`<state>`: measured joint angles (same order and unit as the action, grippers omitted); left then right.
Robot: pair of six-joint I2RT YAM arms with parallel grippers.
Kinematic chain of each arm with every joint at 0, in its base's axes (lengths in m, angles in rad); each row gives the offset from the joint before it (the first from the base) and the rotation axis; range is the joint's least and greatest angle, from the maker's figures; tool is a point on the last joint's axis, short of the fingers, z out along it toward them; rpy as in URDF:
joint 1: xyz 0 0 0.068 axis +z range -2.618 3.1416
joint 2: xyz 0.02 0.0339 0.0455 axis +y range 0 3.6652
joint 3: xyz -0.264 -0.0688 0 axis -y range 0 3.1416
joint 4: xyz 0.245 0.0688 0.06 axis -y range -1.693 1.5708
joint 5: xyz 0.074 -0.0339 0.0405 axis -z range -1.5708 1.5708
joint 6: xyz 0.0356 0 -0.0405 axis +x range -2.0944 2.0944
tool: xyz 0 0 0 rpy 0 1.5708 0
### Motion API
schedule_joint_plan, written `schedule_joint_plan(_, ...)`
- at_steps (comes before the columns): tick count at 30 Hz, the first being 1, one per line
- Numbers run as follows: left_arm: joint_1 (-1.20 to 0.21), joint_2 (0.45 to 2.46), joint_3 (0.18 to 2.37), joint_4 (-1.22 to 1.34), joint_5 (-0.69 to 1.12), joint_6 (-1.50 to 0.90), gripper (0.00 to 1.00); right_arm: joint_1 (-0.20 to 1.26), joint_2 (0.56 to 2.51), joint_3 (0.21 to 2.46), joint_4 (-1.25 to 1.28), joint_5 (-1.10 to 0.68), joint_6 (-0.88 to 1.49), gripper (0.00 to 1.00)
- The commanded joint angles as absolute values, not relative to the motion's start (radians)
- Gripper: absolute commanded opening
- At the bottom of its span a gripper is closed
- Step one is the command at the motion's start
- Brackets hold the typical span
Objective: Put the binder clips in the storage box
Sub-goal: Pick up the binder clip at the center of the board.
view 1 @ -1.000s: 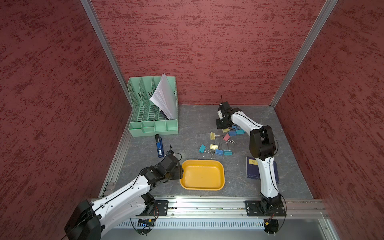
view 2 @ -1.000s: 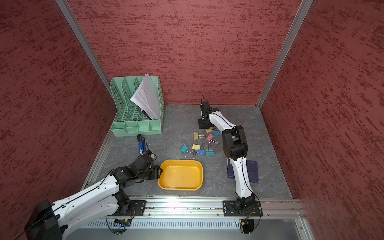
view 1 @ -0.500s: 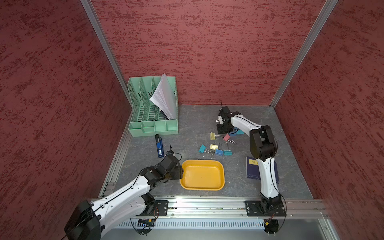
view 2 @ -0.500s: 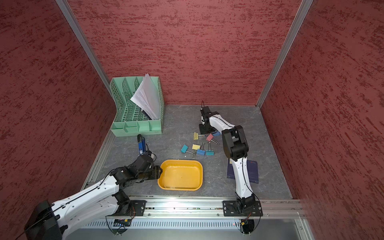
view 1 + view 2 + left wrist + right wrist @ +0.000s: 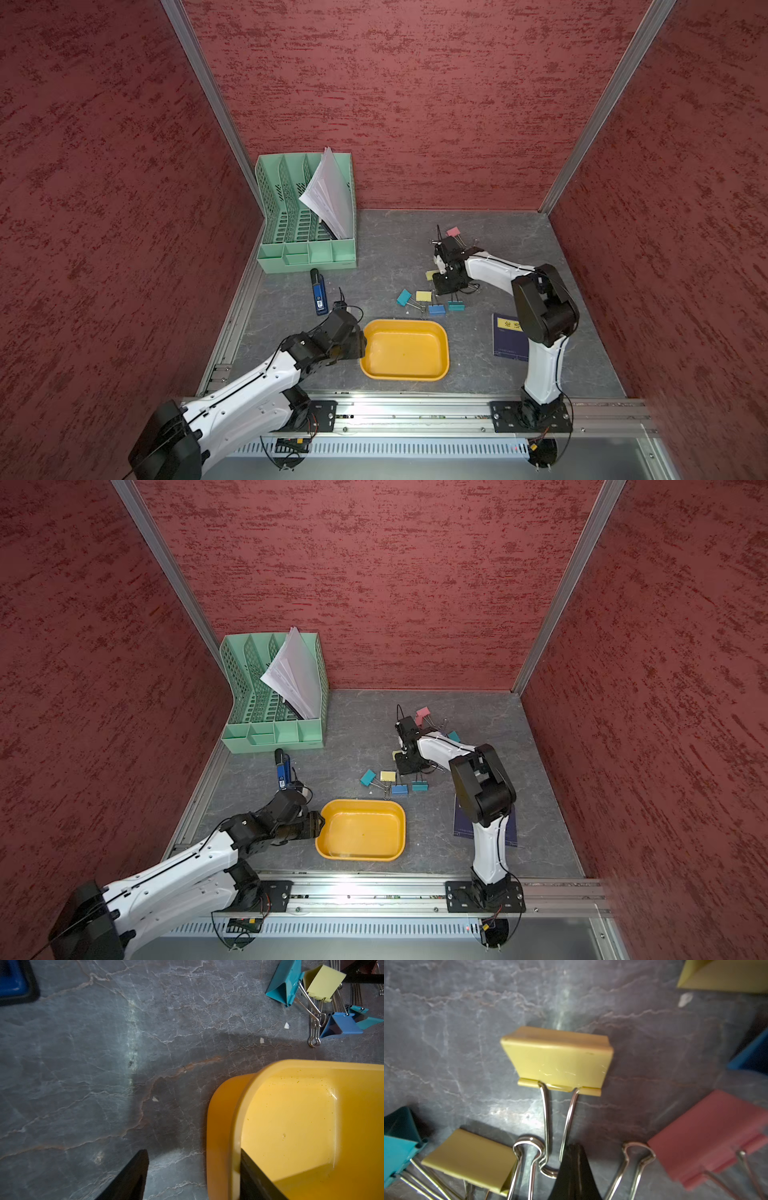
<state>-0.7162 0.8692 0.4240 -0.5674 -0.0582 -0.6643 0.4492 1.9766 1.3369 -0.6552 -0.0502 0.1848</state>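
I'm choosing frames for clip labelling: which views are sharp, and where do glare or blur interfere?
Both top views: sharp, evenly lit, glare along the front rail, wall posts splayed by the wide lens. Left wrist: binder clips crisp, the storage box soft at its near rim, shadow beside it. Right wrist: soft throughout; the yellow clip is readable, the pink clip blurrier.

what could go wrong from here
The right gripper is shut at the wire handle of the yellow clip, which overlaps the loop of a blue clip; a lift might drag both. The left gripper straddles the storage box wall, so any arm motion could shift or tip it.
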Motion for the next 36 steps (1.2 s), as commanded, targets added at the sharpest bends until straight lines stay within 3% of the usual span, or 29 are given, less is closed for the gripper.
schedule_joint_plan(1,-0.718,0.861,0.414,-0.562,-0.066,-0.657,0.68,0.430,1.944,1.359,-0.640,0.000,0.211,0.18)
schedule_joint_plan(8,-0.719,0.843,0.411,-0.567,-0.066,-0.658,0.69,0.426,1.962,1.442,-0.693,-0.016,0.233,0.56)
schedule_joint_plan(14,-0.717,0.837,0.409,-0.563,-0.064,-0.656,0.70,0.429,1.990,1.452,-0.676,-0.049,0.282,0.77)
schedule_joint_plan(30,-0.719,0.845,0.408,-0.557,-0.058,-0.653,0.70,0.475,2.150,1.607,-0.750,0.001,0.384,0.81)
schedule_joint_plan(36,-0.719,0.846,0.408,-0.555,-0.059,-0.653,0.70,0.479,2.182,1.612,-0.749,0.069,0.396,0.74)
